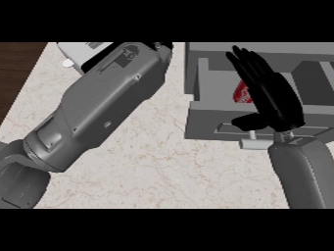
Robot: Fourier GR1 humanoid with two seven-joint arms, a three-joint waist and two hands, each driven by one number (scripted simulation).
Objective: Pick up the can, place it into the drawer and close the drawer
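I find the can [242, 93] already lying in the open drawer [198, 122]. My right hand [271, 95], fingers straight, hovers above it; closing remains. I cannot tell my left hand's state.

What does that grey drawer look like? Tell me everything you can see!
The drawer is a plain grey box with thick walls, pulled open on the speckled countertop. A pale handle sticks out from its front. Something red, likely the can, lies inside. The right hand, black, fingers straight, is above it and hides part of the inside.
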